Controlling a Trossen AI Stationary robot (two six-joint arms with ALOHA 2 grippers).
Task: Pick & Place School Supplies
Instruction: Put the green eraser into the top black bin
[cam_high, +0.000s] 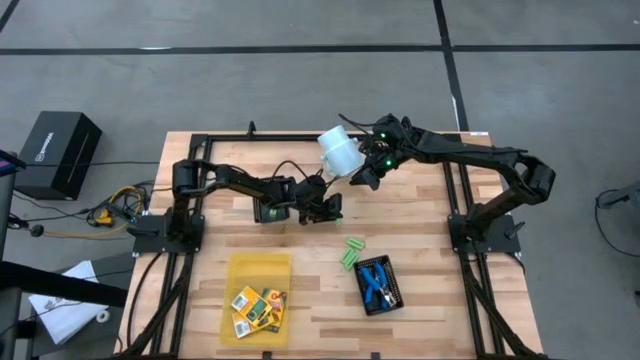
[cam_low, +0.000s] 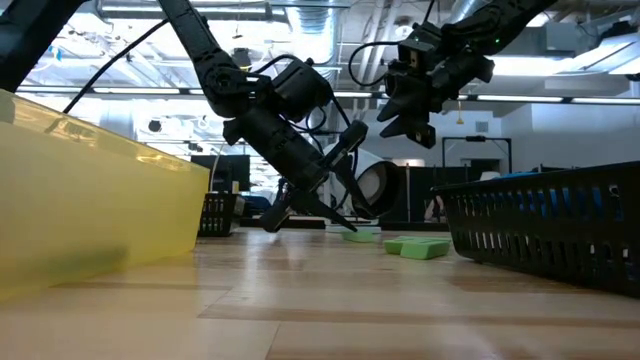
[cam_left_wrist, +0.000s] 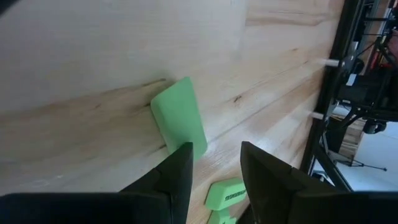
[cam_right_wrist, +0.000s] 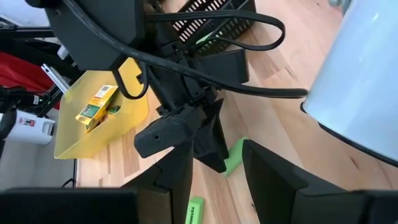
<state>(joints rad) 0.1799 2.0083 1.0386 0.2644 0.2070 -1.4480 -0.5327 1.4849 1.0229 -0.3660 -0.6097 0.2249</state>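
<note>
While the left gripper (cam_high: 330, 210) hangs low over mid-table, its fingers (cam_left_wrist: 177, 171) stand parted and hold nothing, with one light-green piece (cam_left_wrist: 179, 123) lying flat on the wood just before them. More green pieces (cam_high: 351, 253) lie beside the black mesh tray (cam_high: 380, 285) containing the blue-handled tools (cam_high: 375, 280). Orange-yellow boxes (cam_high: 258, 306) rest in the yellow tray (cam_high: 259, 268). The right gripper (cam_high: 362, 178), raised beside the white cup (cam_high: 340, 152), shows separated fingers; whether it touches the cup is unclear.
</note>
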